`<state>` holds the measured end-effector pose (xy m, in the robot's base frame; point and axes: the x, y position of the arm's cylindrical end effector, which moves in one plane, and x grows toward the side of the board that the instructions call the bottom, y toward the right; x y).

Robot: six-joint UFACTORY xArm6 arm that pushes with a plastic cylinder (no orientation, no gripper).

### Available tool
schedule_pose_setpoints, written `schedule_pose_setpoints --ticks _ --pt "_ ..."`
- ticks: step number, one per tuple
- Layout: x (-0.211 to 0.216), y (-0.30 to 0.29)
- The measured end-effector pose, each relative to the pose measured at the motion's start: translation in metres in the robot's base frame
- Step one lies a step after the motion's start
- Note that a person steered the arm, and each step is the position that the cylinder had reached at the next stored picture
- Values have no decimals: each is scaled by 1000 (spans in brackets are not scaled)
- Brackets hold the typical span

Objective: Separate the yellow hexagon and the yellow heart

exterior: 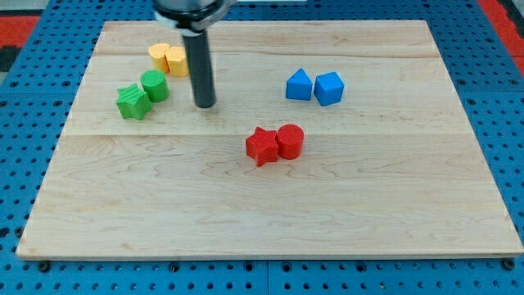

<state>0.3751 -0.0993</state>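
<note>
Two yellow blocks sit touching near the view's top left: the yellow heart (159, 56) on the left and the yellow hexagon (175, 61) on the right, partly hidden by my rod. My tip (205, 105) rests on the board below and to the right of the heart, a short way from it, to the right of the green blocks.
A green star (133, 102) and a green cylinder (154, 86) touch at the left. A blue pair (300, 85) (329, 88) sits at the upper right. A red star (262, 147) and red cylinder (290, 141) touch at the centre. The wooden board (270, 221) lies on a blue pegboard.
</note>
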Motion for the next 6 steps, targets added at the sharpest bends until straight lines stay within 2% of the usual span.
schedule_pose_setpoints --ticks 1,3,4,5,6 --pt "-53 2" --pt "-122 -52" --pt "-91 -33" --pt "-71 -73" --pt "-96 -89"
